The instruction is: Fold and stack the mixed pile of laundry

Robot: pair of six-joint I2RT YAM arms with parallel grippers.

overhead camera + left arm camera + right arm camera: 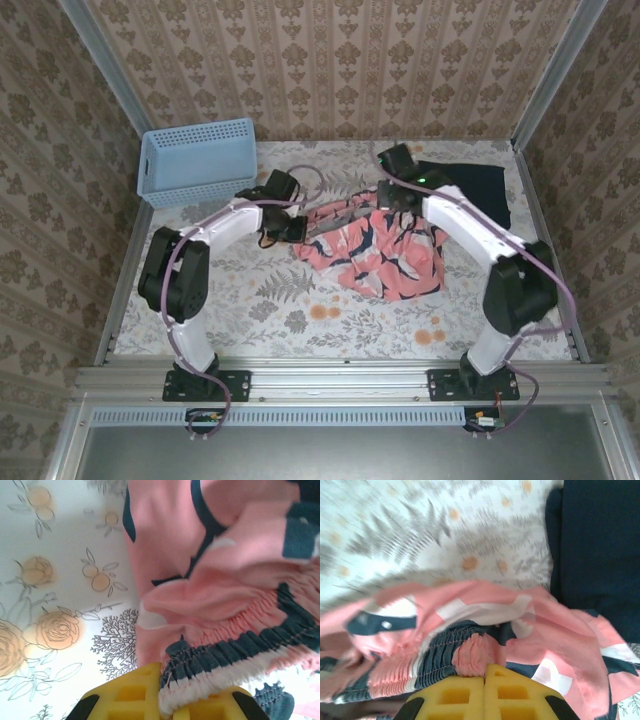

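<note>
The coral-pink garment (378,258) with navy and white print lies crumpled mid-table. Its gathered elastic waistband stretches between my two grippers. My left gripper (296,228) is shut on the waistband's left end. In the left wrist view the yellow fingers (135,692) pinch the navy-and-white edge of the printed garment (225,545). My right gripper (392,196) is shut on the waistband's right end. In the right wrist view that gripper (484,679) clamps a bunched pink fold of the garment (485,605). The plain dark navy garment (482,188) lies flat at the back right, also seen as navy cloth (595,545).
A light blue perforated basket (196,160) stands at the back left. The floral tablecloth (270,300) is bare in front of the garments. Metal frame posts and wallpapered walls close in the sides and back.
</note>
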